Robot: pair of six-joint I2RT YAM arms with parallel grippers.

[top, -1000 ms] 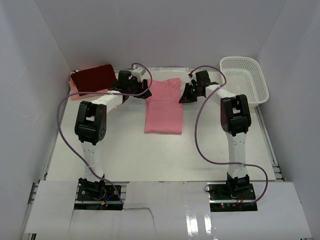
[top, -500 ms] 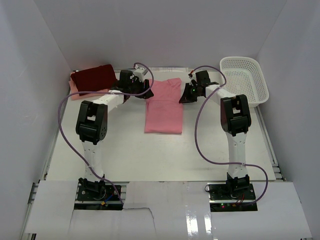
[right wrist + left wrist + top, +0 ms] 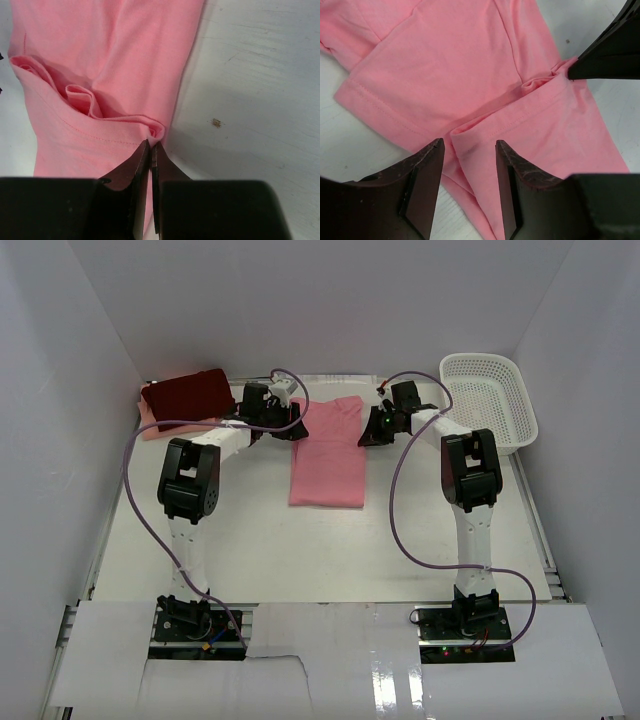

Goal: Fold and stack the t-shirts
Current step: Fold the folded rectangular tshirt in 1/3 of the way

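The salmon-pink t-shirt (image 3: 328,452) lies lengthwise in the middle of the table, folded narrow. My left gripper (image 3: 295,426) is at its far left corner. In the left wrist view it (image 3: 470,150) stands open, with a folded hem corner of the shirt (image 3: 470,65) between its jaws and untouched by them. My right gripper (image 3: 368,433) is at the far right edge, shut (image 3: 150,145) on a bunched pinch of the pink cloth (image 3: 100,50). The dark maroon t-shirt (image 3: 185,396) lies folded at the back left on the pale peach-pink one (image 3: 150,421).
A white mesh basket (image 3: 490,400) stands at the back right against the wall. White walls close in the table (image 3: 250,540) on three sides. Purple cables loop from both arms over the table.
My left arm has shifted a little to the right, bringing its gripper onto the shirt's left corner. The right arm and the shirts have not moved.
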